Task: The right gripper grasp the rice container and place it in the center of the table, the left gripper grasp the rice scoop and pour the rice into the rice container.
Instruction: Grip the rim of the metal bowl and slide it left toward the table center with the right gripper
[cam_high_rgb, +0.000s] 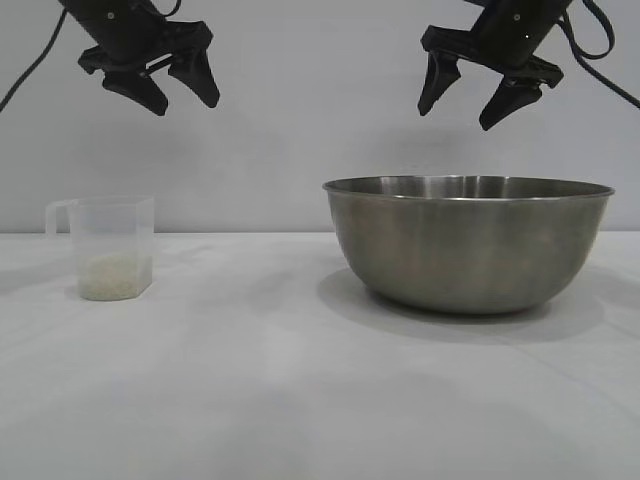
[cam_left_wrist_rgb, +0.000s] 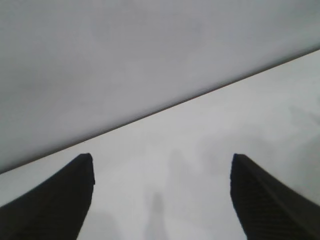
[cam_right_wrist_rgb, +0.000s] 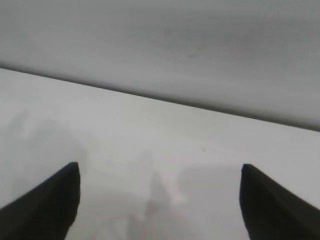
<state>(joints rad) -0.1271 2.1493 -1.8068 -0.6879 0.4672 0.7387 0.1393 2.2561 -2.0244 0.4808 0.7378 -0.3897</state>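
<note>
The right pincer (cam_high_rgb: 467, 108), a black two-clawed tool trailing a cable, hangs wide open and empty above the large round stainless-steel rice container (cam_high_rgb: 468, 243), whose rim lies at about six o'clock from its tips, on the right part of the plain white surface (cam_high_rgb: 300, 400), off centre. The left pincer (cam_high_rgb: 188, 99), likewise spread and empty, hangs high, with the small translucent plastic rice scoop (cam_high_rgb: 110, 247), white rice (cam_high_rgb: 113, 276) in its bottom, at about seven o'clock from it, handle pointing to nine o'clock. Both wrist views show only bare surface between their claws; the exterior view alone shows bowl and scoop.
</note>
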